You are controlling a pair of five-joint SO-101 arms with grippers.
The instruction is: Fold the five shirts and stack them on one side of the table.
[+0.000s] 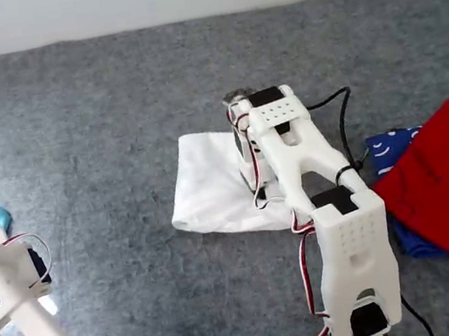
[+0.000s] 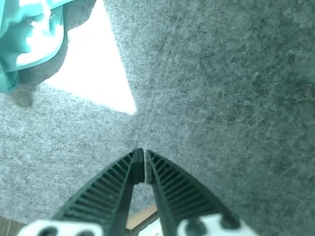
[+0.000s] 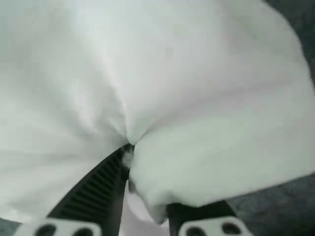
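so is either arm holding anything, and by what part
The right end effector is shut on the white shirt, pinching a bunched fold of its cloth. The left end effector is shut on nothing.

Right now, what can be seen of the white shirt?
The white shirt is plain, soft-looking cloth, partly folded into a rough four-sided bundle with a rounded lower left corner. It lies on the grey felt-like table near the middle, apart from the red shirt to its right. The right arm stands over its right side, and the right gripper pinches a fold of it, with creases drawn toward the fingertips.
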